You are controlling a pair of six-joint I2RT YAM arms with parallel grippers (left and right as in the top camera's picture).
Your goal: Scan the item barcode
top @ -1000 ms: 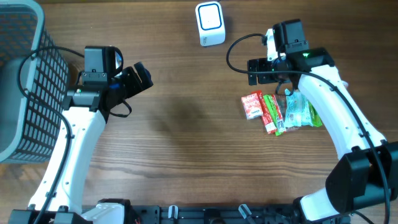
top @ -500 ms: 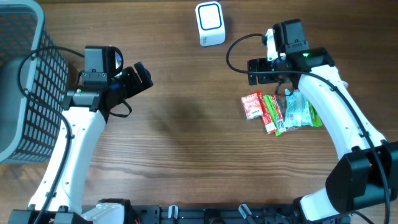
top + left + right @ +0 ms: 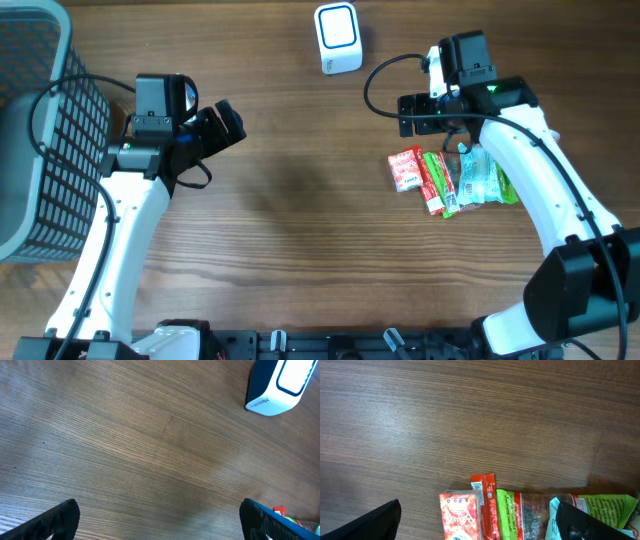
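Far left on worktop (image 3: 300,230): mesh basket (image 3: 62,118), contents unclear. Left hand (image 3: 160,522) spread; right hand (image 3: 477,522) spread near snack packets (image 3: 445,180).

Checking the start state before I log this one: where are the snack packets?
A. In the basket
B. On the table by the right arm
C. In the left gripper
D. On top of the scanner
B: the packets lie clustered on the table beside the right arm, well away from the basket and the scanner.
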